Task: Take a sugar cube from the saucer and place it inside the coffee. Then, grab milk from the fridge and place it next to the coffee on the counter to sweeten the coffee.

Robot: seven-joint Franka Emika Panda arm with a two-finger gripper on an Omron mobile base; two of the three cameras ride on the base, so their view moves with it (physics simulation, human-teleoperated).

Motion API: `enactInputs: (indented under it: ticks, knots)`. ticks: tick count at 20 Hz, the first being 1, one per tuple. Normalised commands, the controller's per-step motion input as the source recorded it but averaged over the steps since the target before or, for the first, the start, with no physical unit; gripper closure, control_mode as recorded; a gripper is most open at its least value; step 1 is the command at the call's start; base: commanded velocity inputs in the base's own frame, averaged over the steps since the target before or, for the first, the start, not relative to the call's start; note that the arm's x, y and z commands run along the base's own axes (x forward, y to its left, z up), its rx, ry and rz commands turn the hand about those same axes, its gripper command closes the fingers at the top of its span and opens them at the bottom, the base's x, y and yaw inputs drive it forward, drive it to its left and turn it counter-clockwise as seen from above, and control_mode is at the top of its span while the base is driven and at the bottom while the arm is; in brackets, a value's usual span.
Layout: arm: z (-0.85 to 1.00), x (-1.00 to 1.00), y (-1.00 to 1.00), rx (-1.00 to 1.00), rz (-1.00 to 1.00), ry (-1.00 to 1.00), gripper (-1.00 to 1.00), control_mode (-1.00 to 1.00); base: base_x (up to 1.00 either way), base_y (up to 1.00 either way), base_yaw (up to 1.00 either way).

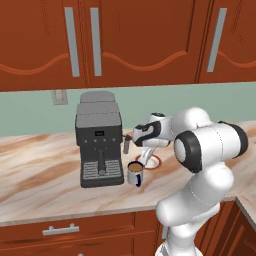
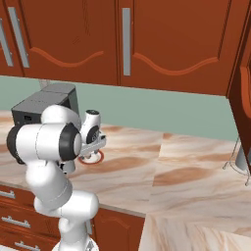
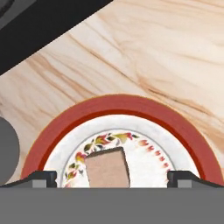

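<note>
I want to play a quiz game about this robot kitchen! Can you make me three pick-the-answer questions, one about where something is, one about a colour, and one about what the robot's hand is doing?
1. Where is the mug?
A. on the counter, just to the right of the coffee machine
B. inside a cupboard
C. on top of the coffee machine

2. What colour is the rim of the plate?
A. blue
B. red
C. green

3. How is the robot's hand?
A. shut on the mug
B. open, above the plate with the brown cube between its fingers
C. holding a spoon

Answers:
1. A, the mug stands on the counter beside the coffee machine tray.
2. B, the hand view shows a wide red ring around the white middle.
3. B, the two fingertips stand far apart on either side of the sugar cube.
</note>
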Motion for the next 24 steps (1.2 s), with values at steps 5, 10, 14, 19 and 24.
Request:
enactInputs:
  ticks: [5,10,14,19,24]
  knots:
    - [-0.27,0.12,0.13,-0.01,0.01,0.0,-1.0,-1.0,0.0,0.0,0.0]
    - [-0.28,-0.19,0.03,0.0,0.01,0.0,1.0,-1.0,0.0,0.0,0.0]
    - [-0.02,-0.14,-0.04,0.0,0.0,-0.01,1.0,-1.0,0.0,0.0,0.0]
    - [0.0,0.0,0.0,0.01,0.0,0.0,1.0,-1.0,0.0,0.0,0.0]
    - [0.3,-0.21,-0.34,0.04,0.0,-0.09,1.0,-1.0,0.0,0.0,0.0]
